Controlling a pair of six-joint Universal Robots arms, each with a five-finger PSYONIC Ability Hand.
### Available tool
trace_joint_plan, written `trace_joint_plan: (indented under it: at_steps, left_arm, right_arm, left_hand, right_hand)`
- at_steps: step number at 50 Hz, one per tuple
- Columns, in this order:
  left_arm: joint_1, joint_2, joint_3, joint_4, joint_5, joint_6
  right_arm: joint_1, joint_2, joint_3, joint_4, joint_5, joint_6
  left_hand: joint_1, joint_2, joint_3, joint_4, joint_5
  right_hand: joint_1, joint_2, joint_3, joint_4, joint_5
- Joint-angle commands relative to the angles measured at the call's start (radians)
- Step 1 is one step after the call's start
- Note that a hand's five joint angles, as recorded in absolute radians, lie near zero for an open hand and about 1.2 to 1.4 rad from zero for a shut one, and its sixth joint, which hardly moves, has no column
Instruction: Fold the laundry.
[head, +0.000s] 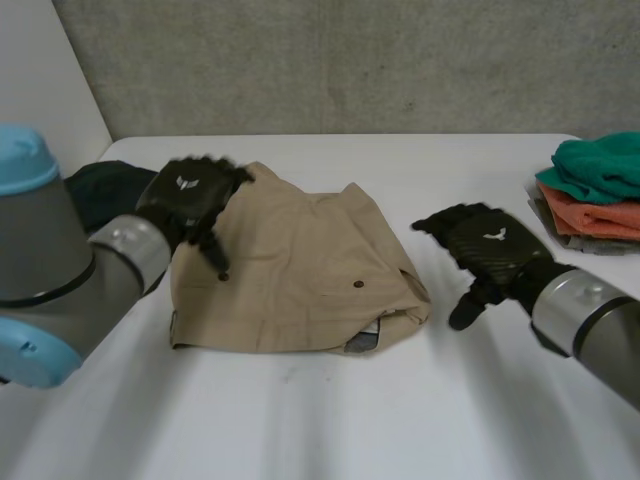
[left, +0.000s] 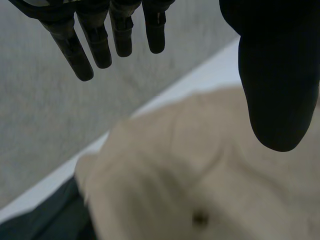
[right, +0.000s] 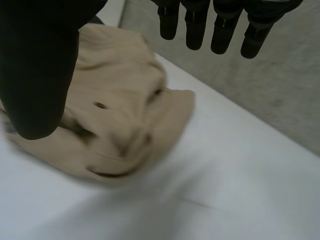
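Both hands empty, fingers straight, slightly spread. Beige cotton garment with dark buttons lies on the white table, long axis running hand to hand. Its one end sits under the left hand fingertips, possibly untouched. Right hand stands apart, cloth off its thumb side. Left hand nearer.

Near table lies free; folded stack crowds right, dark cloth left.
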Motion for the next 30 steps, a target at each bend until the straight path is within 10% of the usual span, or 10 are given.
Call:
trace_joint_plan:
  at_steps: [1,14,25,30]
  left_arm:
    - [0.114,-0.024,-0.141,0.008,0.006,0.228]
    - [0.137,-0.111,-0.21,0.055,0.008,0.343]
    - [0.079,-0.161,-0.218,0.144,0.005,0.345]
    - [0.059,-0.15,-0.214,0.144,-0.005,0.342]
  right_arm:
    - [0.134,0.12,-0.034,-0.091,0.012,0.063]
    - [0.263,0.355,-0.163,-0.147,0.182,-0.052]
    - [0.26,0.386,-0.187,-0.203,0.202,-0.106]
    - [0.251,0.377,-0.194,-0.203,0.199,-0.109]
  left_hand:
    - [-0.004,0.003,0.001,0.009,0.009]
    - [0.131,0.138,0.136,0.143,0.144]
    - [1.149,1.155,1.154,1.161,1.162]
    - [1.15,1.156,1.155,1.162,1.162]
  right_hand:
    - [-0.055,-0.035,-0.034,-0.029,-0.048]
    - [0.173,0.192,0.194,0.198,0.179]
    - [1.166,1.186,1.187,1.192,1.173]
    - [1.167,1.187,1.188,1.192,1.173]
